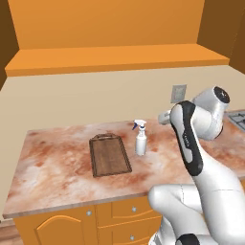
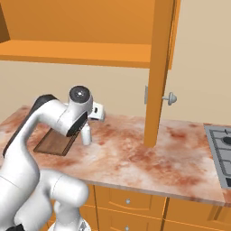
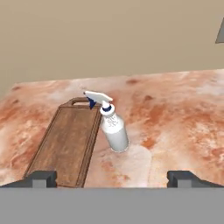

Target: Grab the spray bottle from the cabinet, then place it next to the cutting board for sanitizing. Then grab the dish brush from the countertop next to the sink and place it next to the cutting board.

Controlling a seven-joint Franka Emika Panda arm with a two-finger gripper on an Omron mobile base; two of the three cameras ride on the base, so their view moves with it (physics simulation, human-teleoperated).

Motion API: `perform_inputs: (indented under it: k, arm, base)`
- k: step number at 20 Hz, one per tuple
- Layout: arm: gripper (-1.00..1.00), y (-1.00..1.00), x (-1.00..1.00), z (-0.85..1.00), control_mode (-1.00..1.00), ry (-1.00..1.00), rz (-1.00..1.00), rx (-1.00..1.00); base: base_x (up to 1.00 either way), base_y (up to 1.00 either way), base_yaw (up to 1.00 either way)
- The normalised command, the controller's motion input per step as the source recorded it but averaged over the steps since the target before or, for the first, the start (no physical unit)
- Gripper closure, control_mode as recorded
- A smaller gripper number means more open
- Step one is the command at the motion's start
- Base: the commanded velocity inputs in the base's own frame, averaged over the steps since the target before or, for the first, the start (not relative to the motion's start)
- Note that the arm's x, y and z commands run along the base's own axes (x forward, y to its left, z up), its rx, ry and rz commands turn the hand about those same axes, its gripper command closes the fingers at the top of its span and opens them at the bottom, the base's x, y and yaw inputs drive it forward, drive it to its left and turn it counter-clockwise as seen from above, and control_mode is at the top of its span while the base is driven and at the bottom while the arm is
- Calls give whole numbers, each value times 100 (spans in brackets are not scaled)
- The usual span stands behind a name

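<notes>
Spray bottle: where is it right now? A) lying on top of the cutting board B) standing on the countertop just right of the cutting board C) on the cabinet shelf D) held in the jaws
B: the spray bottle stands upright on the countertop beside the right edge of the cutting board, and the hand view shows the jaws wide apart with nothing between them.
</notes>
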Motion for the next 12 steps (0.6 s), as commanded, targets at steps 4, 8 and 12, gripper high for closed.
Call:
perform_inputs:
  k: [4, 8, 12]
  arm:
    - [-100, -15, -81, 33, -100, 33, -23, -4]
    - [-100, -2, -66, 39, -100, 18, -23, -1]
    - [-100, 0, -52, 12, -100, -5, -6, 0]
  base:
    - [0, 0, 0]
    - [0, 0, 0]
    - [0, 0, 0]
